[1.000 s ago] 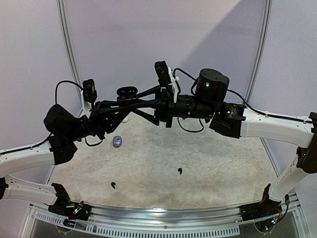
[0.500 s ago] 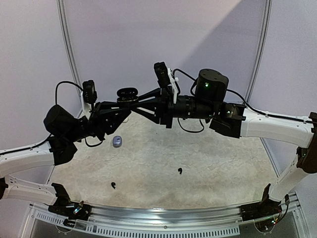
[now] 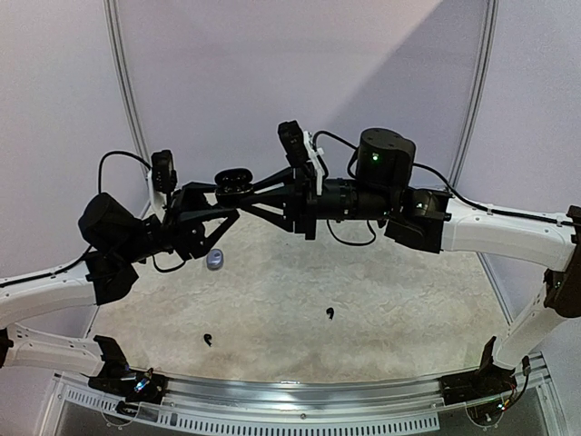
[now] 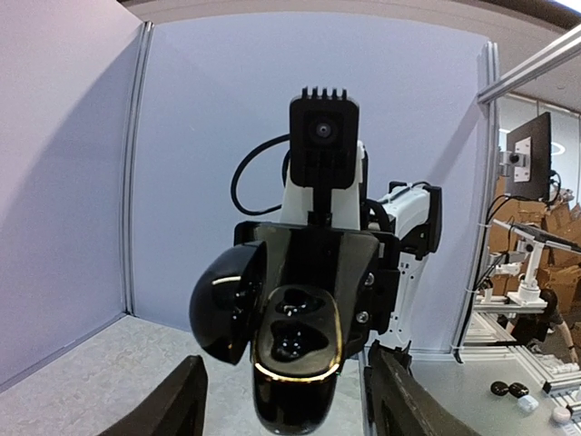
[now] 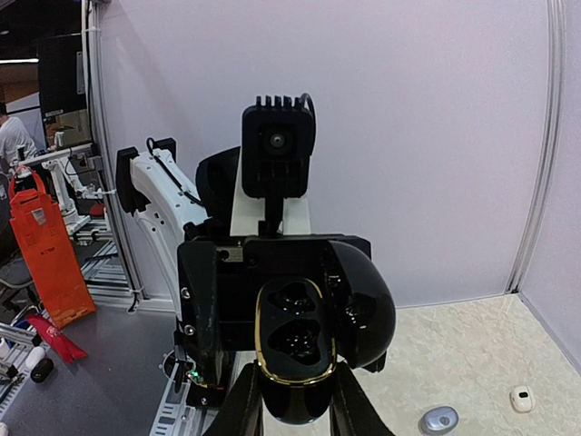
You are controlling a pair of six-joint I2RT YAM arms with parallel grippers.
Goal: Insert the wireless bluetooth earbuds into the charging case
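The black charging case hangs in the air between the two arms, lid swung open and both sockets empty. My right gripper is shut on the case, one finger on each side of its body. My left gripper is open, its fingers standing apart on both sides of the case without touching it. Two black wireless bluetooth earbuds lie on the table below, far from both grippers.
A small silvery-grey piece lies on the table at the left, also in the right wrist view, with a small white piece to its right. White wall panels stand behind the table. The arm bases sit on the front rail.
My left gripper has opened and let go of the case. The right gripper has closed on the case, and the case has shifted slightly down.
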